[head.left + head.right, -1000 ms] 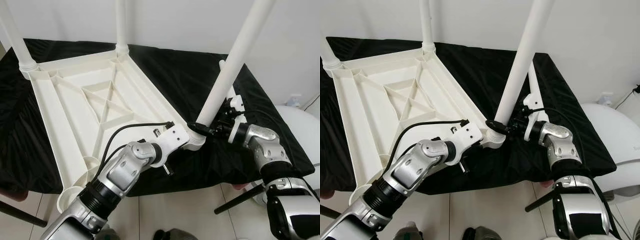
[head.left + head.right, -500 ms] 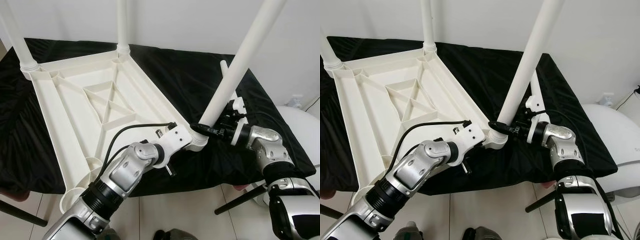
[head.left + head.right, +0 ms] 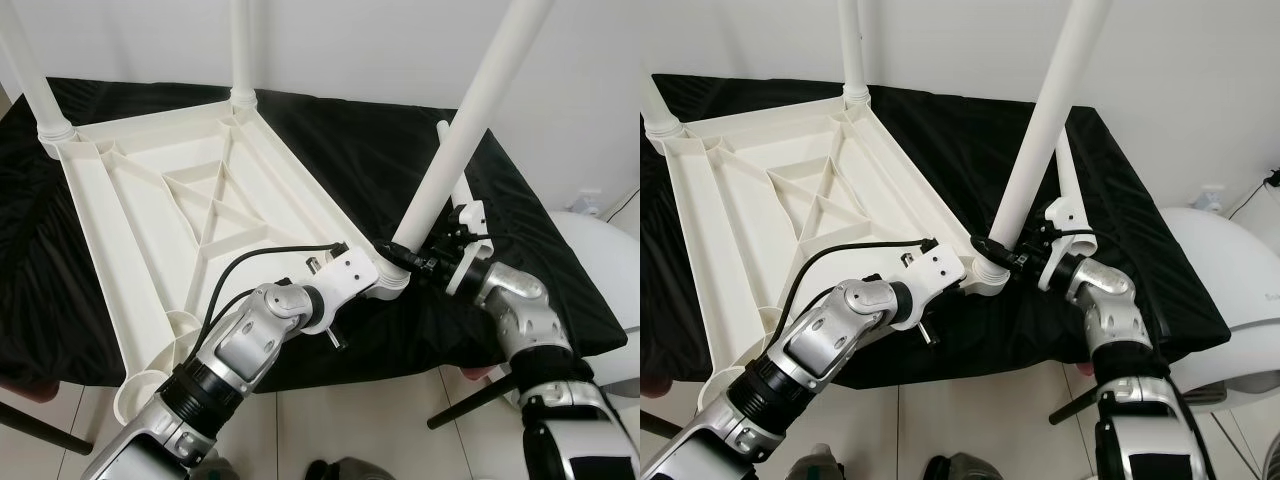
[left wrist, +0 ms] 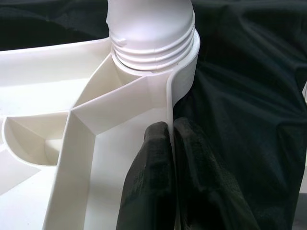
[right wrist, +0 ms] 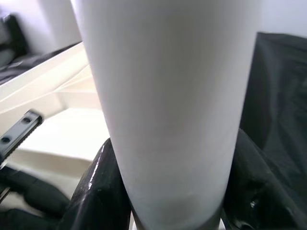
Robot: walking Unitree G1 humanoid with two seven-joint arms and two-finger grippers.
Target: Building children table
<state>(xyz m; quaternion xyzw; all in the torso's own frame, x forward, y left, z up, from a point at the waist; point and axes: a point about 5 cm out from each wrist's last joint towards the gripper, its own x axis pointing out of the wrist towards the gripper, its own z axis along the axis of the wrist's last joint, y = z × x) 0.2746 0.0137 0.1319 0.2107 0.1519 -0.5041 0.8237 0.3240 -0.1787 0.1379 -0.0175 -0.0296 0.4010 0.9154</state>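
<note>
The right tool [image 3: 408, 262], just right of centre in the head views, has its black fingers [image 5: 103, 182] clamped on either side of the base of a white table leg [image 3: 452, 150]. That leg rises tilted toward the upper right of the frame from the corner socket [image 3: 392, 282]. The left tool [image 4: 171, 158] has its 2 fingers clamped on either side of the thin white rim of the upturned tabletop [image 3: 165, 200], right beside that same socket, at the centre of the left eye view. The tabletop lies underside up in the left half of the frame on a worktop covered with black cloth [image 3: 350, 150]. 2 other legs [image 3: 241, 45] stand upright at its far corners, upper left. Another white leg [image 3: 1065, 165] lies loose on the cloth behind the right tool
</note>
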